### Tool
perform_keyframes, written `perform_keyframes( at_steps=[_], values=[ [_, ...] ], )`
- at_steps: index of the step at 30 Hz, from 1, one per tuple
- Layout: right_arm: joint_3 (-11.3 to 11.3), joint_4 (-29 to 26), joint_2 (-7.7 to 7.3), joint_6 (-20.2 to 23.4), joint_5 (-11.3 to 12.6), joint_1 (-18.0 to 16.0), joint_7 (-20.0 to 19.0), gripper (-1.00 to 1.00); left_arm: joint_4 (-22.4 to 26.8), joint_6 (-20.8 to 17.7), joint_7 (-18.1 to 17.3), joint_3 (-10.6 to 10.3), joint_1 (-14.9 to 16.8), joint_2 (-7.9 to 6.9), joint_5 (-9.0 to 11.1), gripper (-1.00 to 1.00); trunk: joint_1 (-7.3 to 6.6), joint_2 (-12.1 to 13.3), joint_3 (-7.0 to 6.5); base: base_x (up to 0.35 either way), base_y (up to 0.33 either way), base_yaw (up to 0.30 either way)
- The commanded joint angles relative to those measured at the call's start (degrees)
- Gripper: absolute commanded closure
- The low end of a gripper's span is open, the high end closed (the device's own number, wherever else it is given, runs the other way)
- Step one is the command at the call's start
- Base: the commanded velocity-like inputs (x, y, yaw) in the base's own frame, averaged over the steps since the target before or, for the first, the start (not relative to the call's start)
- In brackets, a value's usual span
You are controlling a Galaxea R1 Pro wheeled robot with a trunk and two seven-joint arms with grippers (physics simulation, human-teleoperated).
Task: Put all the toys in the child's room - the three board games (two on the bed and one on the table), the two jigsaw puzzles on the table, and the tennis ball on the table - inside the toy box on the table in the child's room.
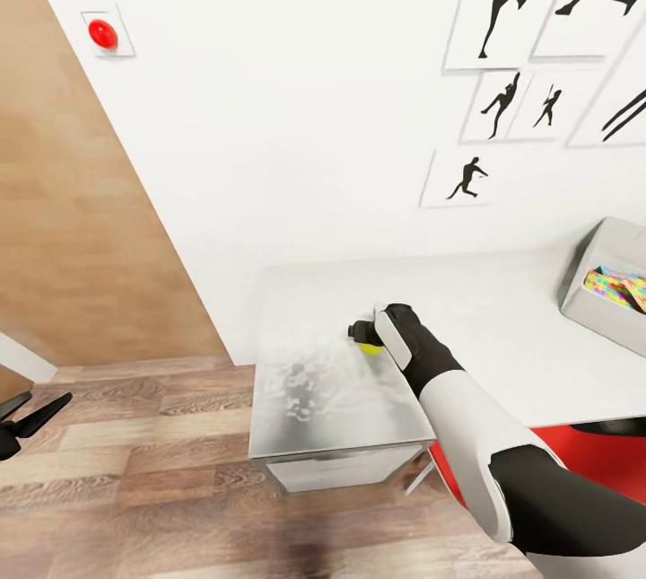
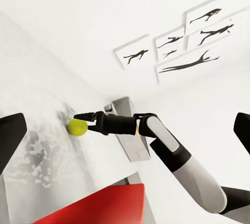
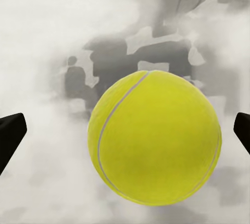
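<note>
Your right gripper (image 1: 363, 334): reaching out over the table (image 1: 305, 310), fingers spread wide with the tennis ball (image 1: 371, 347) between them; in the right wrist view the ball (image 3: 154, 136) sits centred on the speckled top with a dark fingertip (image 3: 10, 139) at either edge, neither touching it, so the tool is released, not grasping. Your left wrist view shows the same: the open fingers of the right gripper (image 2: 83, 121) bracket the ball (image 2: 78, 126) on the table (image 2: 31, 120). Your left gripper (image 1: 22, 422): low at the left edge of the head view over the wood floor (image 1: 135, 462), well apart from the table, its two dark fingers parted and holding nothing. Toy box (image 1: 599, 278): on the table at the right edge, near the wall, a jigsaw puzzle (image 1: 617, 285) lying inside it. Wall (image 1: 296, 130): silhouette pictures (image 1: 502, 4) above the table, a red button (image 1: 103, 33) at the upper left.
</note>
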State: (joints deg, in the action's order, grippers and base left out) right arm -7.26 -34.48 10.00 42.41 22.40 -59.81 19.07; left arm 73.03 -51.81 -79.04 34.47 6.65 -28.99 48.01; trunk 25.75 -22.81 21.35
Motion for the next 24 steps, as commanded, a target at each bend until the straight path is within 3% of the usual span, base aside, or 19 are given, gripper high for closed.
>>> perform_keyframes(
  at_steps=[1,21,22,24],
  values=[
    [-0.1,-0.1,0.0,0.1,0.5,0.0,0.5,-1.0,0.0,-0.6,-0.1,0.0,0.0,-0.02,0.1,-1.0,0.03,-0.1,0.11,0.0,0.0,0.0],
    [-0.1,0.0,0.0,0.2,0.6,0.0,0.5,-1.0,0.0,-0.6,-0.1,0.0,0.0,-0.02,0.1,-1.0,0.03,-0.1,0.15,0.0,0.0,0.0],
    [-0.1,0.0,0.0,0.2,0.6,0.0,0.5,1.0,0.0,-0.6,-0.1,0.0,0.0,-0.02,0.2,-1.0,0.03,-0.1,0.15,0.0,0.0,0.0],
    [-0.1,0.0,0.0,0.2,0.6,0.0,0.5,1.0,0.0,-0.6,-0.1,0.0,0.0,-0.02,0.1,-1.0,0.03,-0.1,0.15,0.0,0.0,0.0]
  ],
)
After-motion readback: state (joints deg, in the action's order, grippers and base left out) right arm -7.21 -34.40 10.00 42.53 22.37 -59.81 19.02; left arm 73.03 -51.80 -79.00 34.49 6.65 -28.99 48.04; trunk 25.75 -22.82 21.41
